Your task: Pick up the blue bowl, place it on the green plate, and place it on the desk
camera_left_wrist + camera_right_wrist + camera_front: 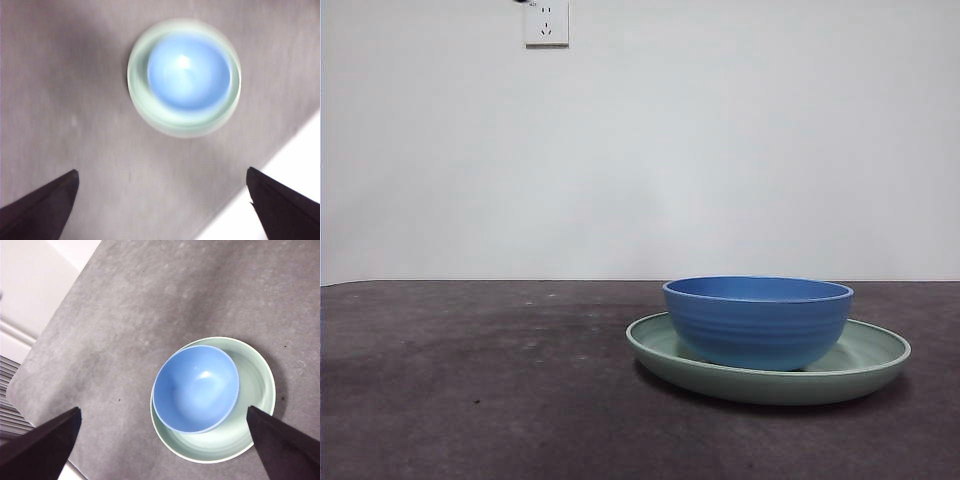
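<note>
Blue bowl (758, 322) sits upright inside the green plate (865, 362) on the table (470, 380).

The bowl is round, deep and smooth, with faint horizontal ridges on its outer wall; it rests off-centre in the wide, shallow, pale mint plate with a raised rim. The table is dark grey, matte and mottled. The left gripper (162, 210) and right gripper (165, 447) hang high above, jaws spread wide, holding nothing. A white wall socket (546, 22) shows behind.

Readable text: none on any surface.
Blue bowl (757, 320): unmarked.
Green plate (865, 365): unmarked (rim plain).
Wall socket (546, 22): no lettering legible.
</note>
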Tool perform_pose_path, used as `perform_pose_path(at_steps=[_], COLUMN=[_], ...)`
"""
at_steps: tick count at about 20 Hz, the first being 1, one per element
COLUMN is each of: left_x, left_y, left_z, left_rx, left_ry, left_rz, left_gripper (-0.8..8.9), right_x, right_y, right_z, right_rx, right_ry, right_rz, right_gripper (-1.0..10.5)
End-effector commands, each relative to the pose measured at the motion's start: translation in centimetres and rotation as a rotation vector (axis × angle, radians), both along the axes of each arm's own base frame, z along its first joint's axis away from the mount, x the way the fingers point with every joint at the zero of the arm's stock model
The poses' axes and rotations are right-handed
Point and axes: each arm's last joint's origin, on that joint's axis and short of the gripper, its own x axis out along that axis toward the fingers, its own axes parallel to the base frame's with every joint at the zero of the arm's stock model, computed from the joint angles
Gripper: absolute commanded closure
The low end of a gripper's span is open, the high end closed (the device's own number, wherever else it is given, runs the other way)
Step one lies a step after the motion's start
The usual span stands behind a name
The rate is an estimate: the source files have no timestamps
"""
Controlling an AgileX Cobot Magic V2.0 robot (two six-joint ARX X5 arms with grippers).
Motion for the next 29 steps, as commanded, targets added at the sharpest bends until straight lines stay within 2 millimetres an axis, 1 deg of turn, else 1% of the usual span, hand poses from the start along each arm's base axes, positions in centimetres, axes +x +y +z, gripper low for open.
perform_pose_path(at_steps=[1,6,8,10,15,17,24,27,29], left_x=[-2.4,-7.6,-9.1,-10.1,-11.8,-12.1,-12.5,-12.5,-12.5], left_y=[2.1,6.7,8.0,8.8,10.3,10.6,10.9,10.9,10.9], left_z=[-0.3,-3.3,-4.5,-5.7,-8.9,-9.6,-9.5,-9.5,-9.5], left_rx=[-0.024,-0.139,-0.207,-0.257,-0.314,-0.321,-0.338,-0.337,-0.335], left_ry=[-0.063,-0.200,-0.260,-0.285,-0.273,-0.265,-0.286,-0.286,-0.289], left_rz=[-0.034,-0.028,-0.026,0.000,0.057,0.068,0.066,0.066,0.062], left_gripper=[1.17,1.17,1.17,1.17,1.17,1.17,1.17,1.17,1.17], right_x=[0.1,0.1,0.1,0.1,0.1,0.1,0.1,0.4,1.2], right_y=[0.0,0.0,0.0,0.0,0.0,0.0,-0.1,0.0,0.3], right_z=[0.3,0.3,0.3,0.3,0.3,0.3,0.2,-0.9,-2.3], right_rx=[-0.007,-0.007,-0.007,-0.007,-0.007,-0.007,-0.026,-0.139,-0.228], right_ry=[-0.012,-0.008,-0.008,-0.008,-0.010,-0.012,-0.004,0.110,0.217], right_rz=[0.005,0.004,0.004,0.004,0.007,0.011,-0.012,-0.093,-0.097], right_gripper=[3.1,3.1,3.1,3.1,3.1,3.1,3.1,3.2,3.2])
